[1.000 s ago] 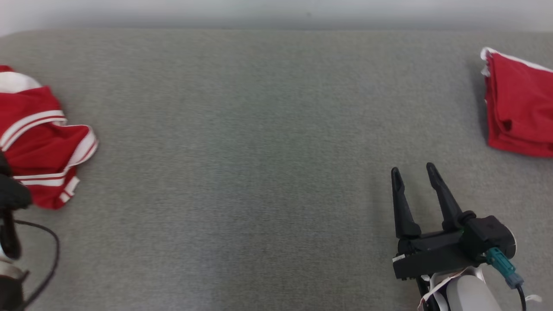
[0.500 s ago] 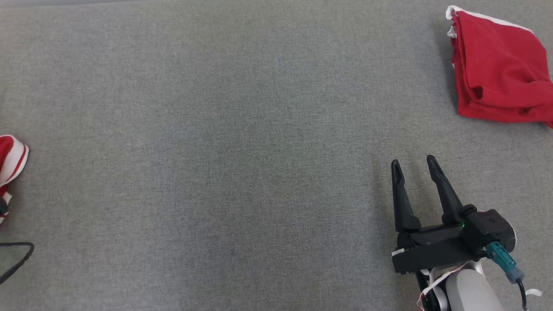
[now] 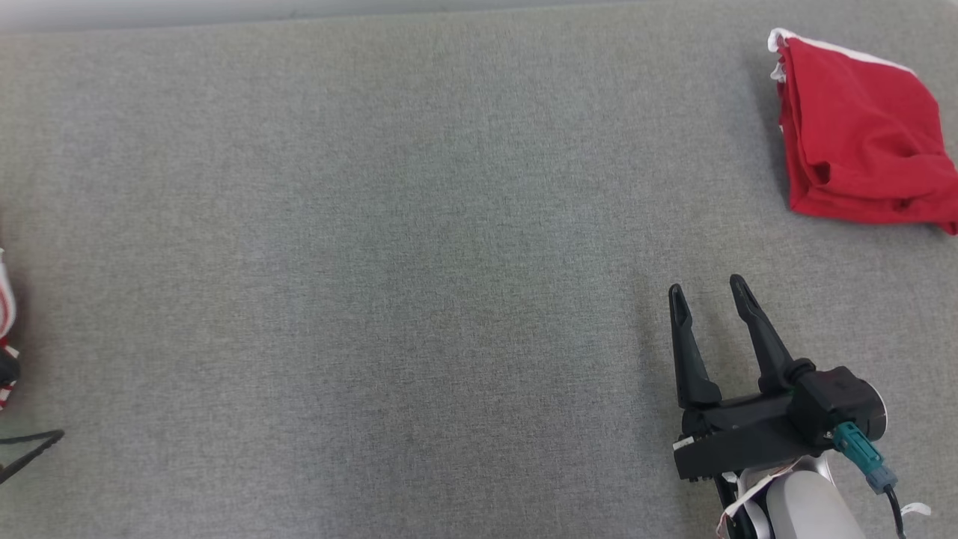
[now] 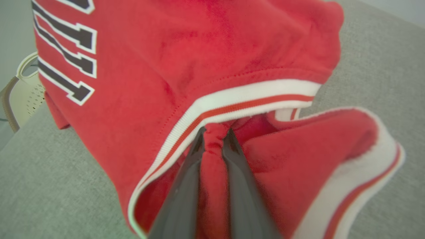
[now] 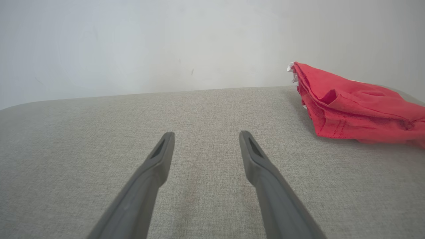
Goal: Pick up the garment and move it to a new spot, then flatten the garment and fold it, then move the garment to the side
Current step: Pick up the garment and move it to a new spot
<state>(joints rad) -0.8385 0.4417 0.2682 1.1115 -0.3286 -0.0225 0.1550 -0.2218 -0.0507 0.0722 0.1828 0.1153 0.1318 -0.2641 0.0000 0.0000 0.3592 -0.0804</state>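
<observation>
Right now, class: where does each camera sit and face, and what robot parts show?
Head view: on the head, looking down at grey surface; right gripper open.
Left wrist view: on that wrist, looks along left gripper, shut on striped garment.
Right wrist view: on that wrist, looks along open fingers toward the wall.
Shared: head and right wrist both show the folded red garment.

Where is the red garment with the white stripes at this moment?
The striped garment lies on the grey surface at the robot's far left, a fold pinched in the left gripper; its edge shows at the head view's left border.
</observation>
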